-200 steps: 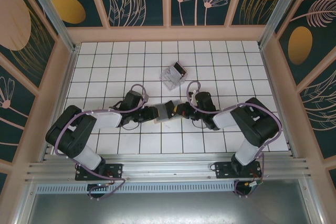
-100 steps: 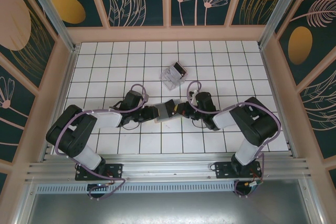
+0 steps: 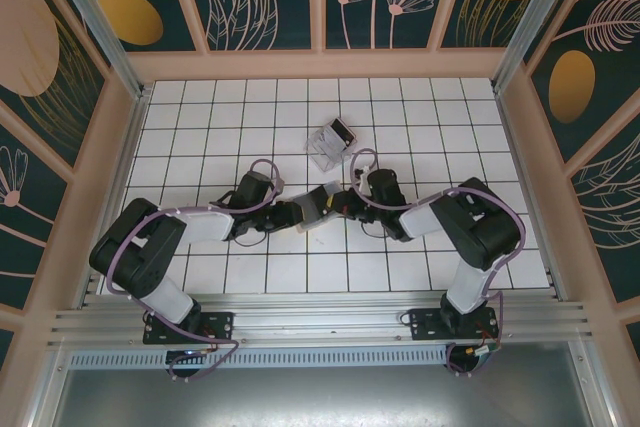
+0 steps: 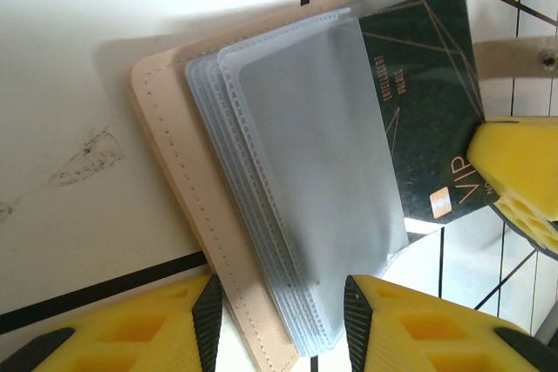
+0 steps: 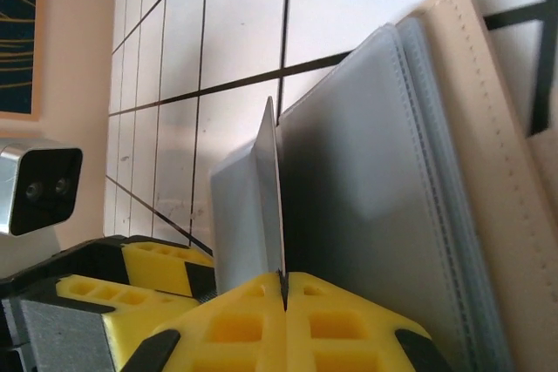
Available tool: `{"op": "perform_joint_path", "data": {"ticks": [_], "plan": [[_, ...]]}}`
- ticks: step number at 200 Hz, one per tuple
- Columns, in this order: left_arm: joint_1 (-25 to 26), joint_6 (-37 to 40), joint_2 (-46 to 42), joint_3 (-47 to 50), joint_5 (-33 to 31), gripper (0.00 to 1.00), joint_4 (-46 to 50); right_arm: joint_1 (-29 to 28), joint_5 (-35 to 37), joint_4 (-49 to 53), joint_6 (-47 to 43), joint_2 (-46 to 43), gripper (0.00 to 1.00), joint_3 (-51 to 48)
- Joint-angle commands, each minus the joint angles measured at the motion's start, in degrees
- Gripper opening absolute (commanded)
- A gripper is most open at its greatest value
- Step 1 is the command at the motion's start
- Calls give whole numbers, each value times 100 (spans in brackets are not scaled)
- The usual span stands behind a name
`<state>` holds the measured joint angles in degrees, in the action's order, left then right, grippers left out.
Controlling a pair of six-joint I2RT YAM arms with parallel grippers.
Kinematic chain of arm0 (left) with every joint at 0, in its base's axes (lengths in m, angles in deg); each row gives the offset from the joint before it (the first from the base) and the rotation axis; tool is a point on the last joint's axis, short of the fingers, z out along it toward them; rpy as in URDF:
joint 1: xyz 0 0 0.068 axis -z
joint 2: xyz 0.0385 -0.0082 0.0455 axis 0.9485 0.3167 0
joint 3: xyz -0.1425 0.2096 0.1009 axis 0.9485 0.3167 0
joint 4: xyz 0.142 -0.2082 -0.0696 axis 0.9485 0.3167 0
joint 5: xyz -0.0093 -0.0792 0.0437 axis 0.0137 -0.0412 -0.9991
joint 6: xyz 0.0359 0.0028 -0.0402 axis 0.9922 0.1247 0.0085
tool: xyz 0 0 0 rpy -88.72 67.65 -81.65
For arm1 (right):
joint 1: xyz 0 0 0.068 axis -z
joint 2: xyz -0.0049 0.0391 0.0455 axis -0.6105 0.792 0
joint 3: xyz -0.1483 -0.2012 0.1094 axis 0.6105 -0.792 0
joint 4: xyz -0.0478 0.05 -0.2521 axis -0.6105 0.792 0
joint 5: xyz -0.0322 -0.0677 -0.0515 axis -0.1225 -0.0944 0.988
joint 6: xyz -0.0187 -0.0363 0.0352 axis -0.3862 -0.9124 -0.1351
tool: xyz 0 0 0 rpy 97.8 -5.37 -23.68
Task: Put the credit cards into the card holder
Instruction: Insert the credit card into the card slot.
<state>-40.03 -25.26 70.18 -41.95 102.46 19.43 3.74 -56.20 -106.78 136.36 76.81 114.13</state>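
The tan card holder (image 4: 166, 128) lies open with its clear sleeves (image 4: 305, 172) fanned out. It sits at the middle of the floor (image 3: 313, 209). My left gripper (image 4: 283, 324) is shut on the holder's lower edge, one pad against the tan cover and the other against the sleeves. A black credit card (image 4: 427, 84) marked VIP is partly inside a sleeve. My right gripper (image 5: 283, 280) is shut on that card, which shows edge-on (image 5: 272, 180) beside the grey sleeves (image 5: 366, 180). From above, the right gripper (image 3: 340, 205) meets the left gripper (image 3: 298, 215) at the holder.
A small clear plastic case with a credit card in it lies two tiles behind the grippers. Wooden walls (image 3: 110, 147) ring the white tiled floor (image 3: 440, 127). The left gripper's yellow fingers (image 5: 148, 272) stand close beside the right gripper.
My right gripper has edged left toward the holder with the card in it. The holder has tilted slightly. The left gripper keeps its hold.
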Motion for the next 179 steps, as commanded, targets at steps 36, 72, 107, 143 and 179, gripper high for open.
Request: {"op": "perform_joint_path", "data": {"ticks": [36,72,107,143,179], "plan": [[127,113,500,-100,-153,45,-154,-185,-419,1627,-1085,215,0,673],[127,146,518,-113,-204,44,-105,-197,-699,2412,-1662,429,0,938],[121,251,518,-172,-347,44,42,-192,-834,2942,-2133,416,0,1157],[120,285,518,-188,-419,44,82,-234,-873,3210,-2292,412,0,1408],[123,153,518,-181,-355,44,-79,-602,-534,3345,-2198,576,0,1766]]}}
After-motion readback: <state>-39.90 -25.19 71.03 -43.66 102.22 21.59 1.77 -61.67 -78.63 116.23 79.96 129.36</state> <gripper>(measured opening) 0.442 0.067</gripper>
